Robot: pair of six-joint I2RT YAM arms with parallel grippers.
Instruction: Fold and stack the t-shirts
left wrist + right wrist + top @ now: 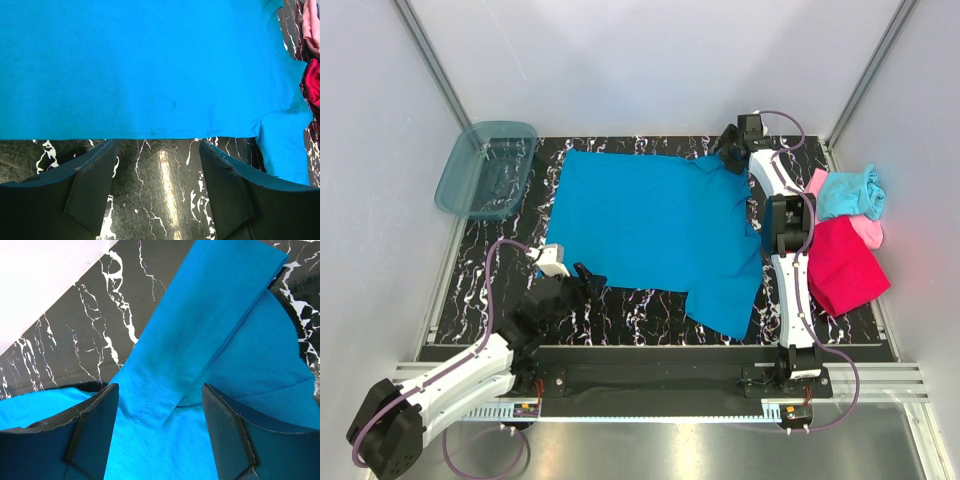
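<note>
Both pairs of jaws were seen open, empty; the blue t-shirt [650,225], judged limp and light, was best pinched at hem [150,135] and sleeve [200,335].

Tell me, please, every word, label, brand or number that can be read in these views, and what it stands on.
No text can be read in any view.
The medium blue cloth t-shirt is plain, with no print or tag showing.
The translucent teal plastic bin shows no label.
The small board at the left arm's base may carry marks, but it is too small to read.
</note>
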